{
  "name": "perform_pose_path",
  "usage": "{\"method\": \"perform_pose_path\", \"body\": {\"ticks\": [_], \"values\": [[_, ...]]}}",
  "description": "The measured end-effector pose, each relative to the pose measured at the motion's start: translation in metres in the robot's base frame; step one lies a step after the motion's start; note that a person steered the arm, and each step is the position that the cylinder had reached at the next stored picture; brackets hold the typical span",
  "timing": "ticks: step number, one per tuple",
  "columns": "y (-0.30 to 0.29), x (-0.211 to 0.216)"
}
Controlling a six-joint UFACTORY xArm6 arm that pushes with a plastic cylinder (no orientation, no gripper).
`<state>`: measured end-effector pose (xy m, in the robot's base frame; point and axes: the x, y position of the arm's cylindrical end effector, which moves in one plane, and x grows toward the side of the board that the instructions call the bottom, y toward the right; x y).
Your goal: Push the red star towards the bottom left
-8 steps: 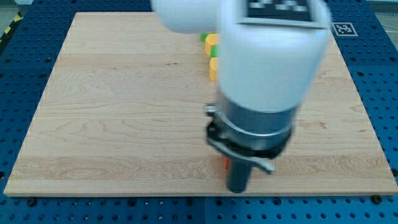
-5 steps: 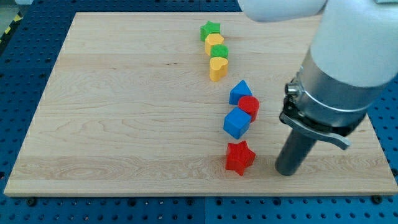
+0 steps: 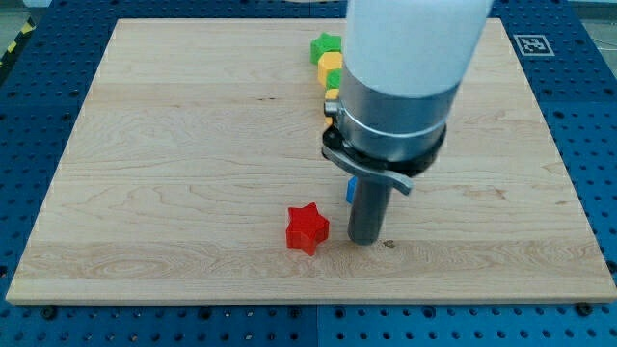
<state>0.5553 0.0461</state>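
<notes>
While the red star [image 3: 308,228] lies near the bench's [image 3: 154,173] bottom edge, my tip [image 3: 365,240] stands just right of it; no claw shows.

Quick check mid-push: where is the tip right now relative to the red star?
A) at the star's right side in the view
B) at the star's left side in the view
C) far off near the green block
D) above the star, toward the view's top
A: my tip stands just to the view's right of the red star, close beside it; whether they touch cannot be told.
</notes>
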Motion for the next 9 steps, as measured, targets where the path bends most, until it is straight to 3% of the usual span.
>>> {"method": "perform_pose_path", "body": {"ticks": [2, 3, 5, 7, 8, 9], "values": [[-0.075, -0.014], [-0.076, -0.014], [-0.036, 0.028], [-0.136, 0.003], [-0.149, 0.002], [-0.104, 0.009]]}}
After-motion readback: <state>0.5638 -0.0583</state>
